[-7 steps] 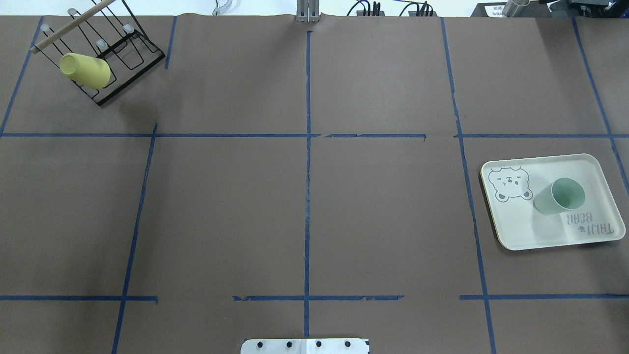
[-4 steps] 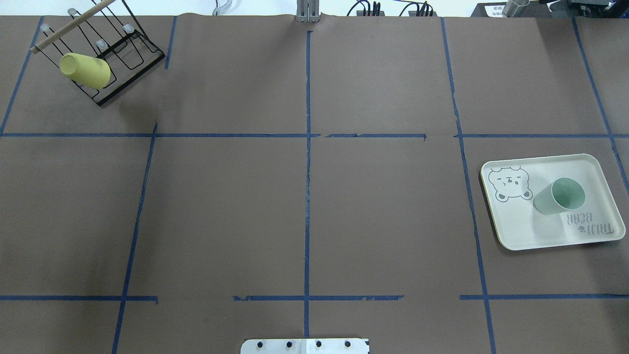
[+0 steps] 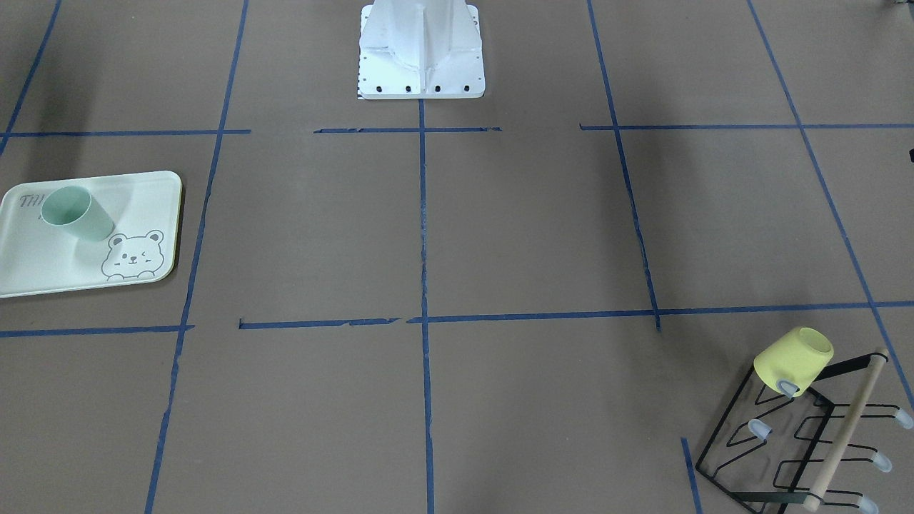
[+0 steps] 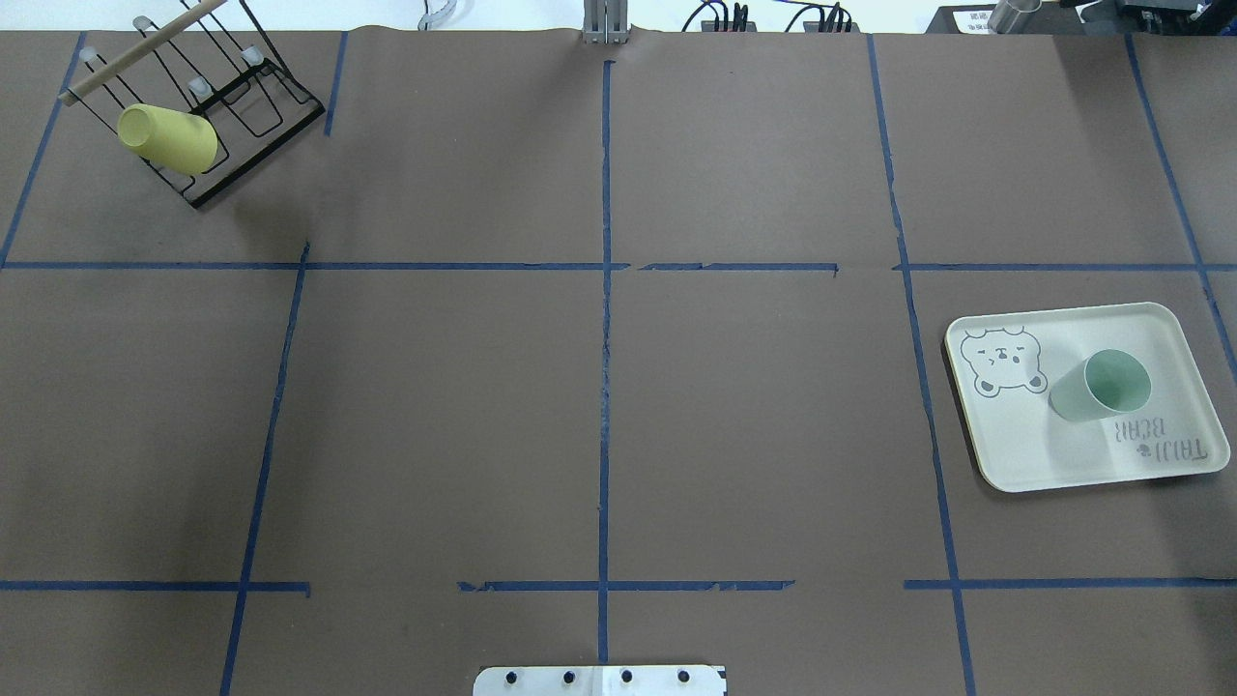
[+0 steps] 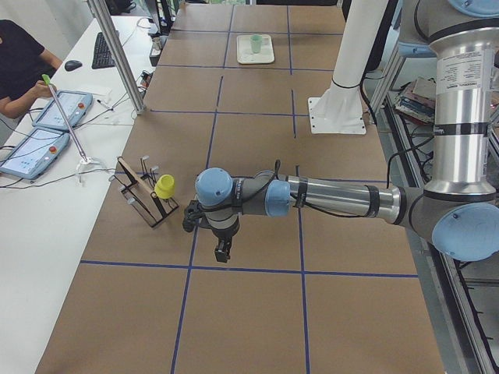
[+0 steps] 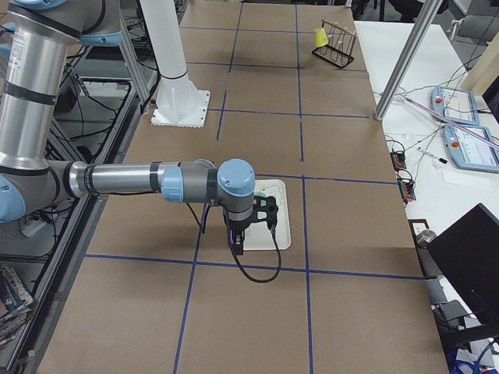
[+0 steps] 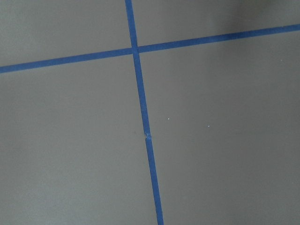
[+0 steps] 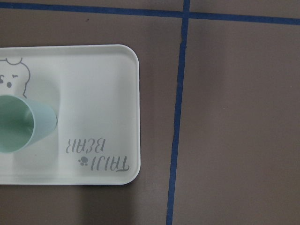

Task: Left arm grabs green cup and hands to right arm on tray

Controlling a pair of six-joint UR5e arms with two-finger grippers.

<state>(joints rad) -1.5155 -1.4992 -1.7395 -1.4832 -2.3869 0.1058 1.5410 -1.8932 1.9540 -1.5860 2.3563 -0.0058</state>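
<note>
The green cup (image 4: pixel 1102 385) stands upright on the tray (image 4: pixel 1024 445) at the table's right side, beside the bear drawing. It also shows in the front view (image 3: pixel 75 213) and at the left edge of the right wrist view (image 8: pixel 21 124). Neither gripper shows in the overhead or front view. In the exterior right view my right gripper (image 6: pixel 238 248) hangs over the tray's near end (image 6: pixel 279 234). In the exterior left view my left gripper (image 5: pixel 221 251) hangs over bare table. I cannot tell whether either is open or shut. The left wrist view shows only brown paper and blue tape.
A yellow cup (image 4: pixel 167 138) sits upside down on a black wire rack (image 4: pixel 251 97) at the far left corner. The robot's white base (image 3: pixel 421 50) stands at the table's near middle edge. Operators' tablets (image 5: pixel 47 117) lie on a side table.
</note>
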